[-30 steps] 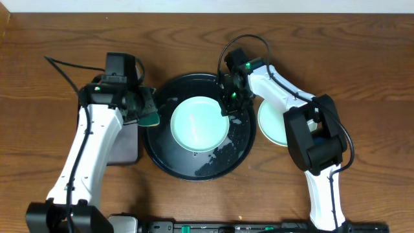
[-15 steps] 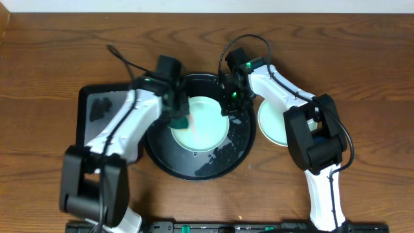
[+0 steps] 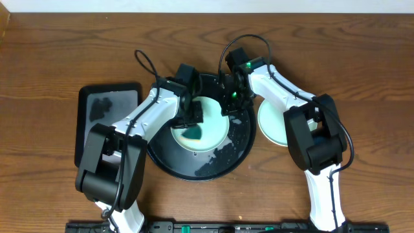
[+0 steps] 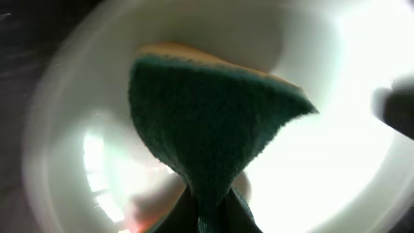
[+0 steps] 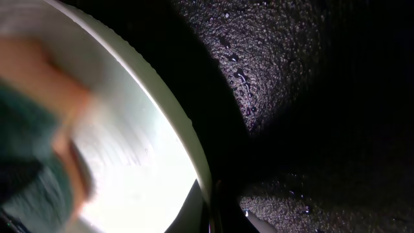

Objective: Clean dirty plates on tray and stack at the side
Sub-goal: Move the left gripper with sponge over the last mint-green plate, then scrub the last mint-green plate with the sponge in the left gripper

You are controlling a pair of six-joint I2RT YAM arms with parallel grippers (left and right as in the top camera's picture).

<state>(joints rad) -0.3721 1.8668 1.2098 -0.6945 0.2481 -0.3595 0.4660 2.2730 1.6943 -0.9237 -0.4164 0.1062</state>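
Note:
A mint plate (image 3: 210, 126) lies in the round black tray (image 3: 194, 167). My left gripper (image 3: 193, 118) is shut on a teal sponge (image 3: 192, 133) and presses it onto the plate's left half. In the left wrist view the green sponge (image 4: 207, 123) with its yellow backing hangs from my gripper (image 4: 210, 217) over the plate (image 4: 336, 149). My right gripper (image 3: 229, 103) is shut on the plate's right rim; the right wrist view shows the rim (image 5: 187, 149) between its fingertips (image 5: 226, 213). Another pale plate (image 3: 273, 124) lies on the table right of the tray; whether others lie under it is hidden.
A smaller black rectangular tray (image 3: 107, 120) with wet patches lies left of the round tray. The round tray's floor (image 5: 291, 77) is wet with droplets. Both arms cross over the round tray's upper half.
My left arm has swung right from the rectangular tray, carrying the sponge onto the mint plate and then across it. My right gripper has stayed on the plate's rim.

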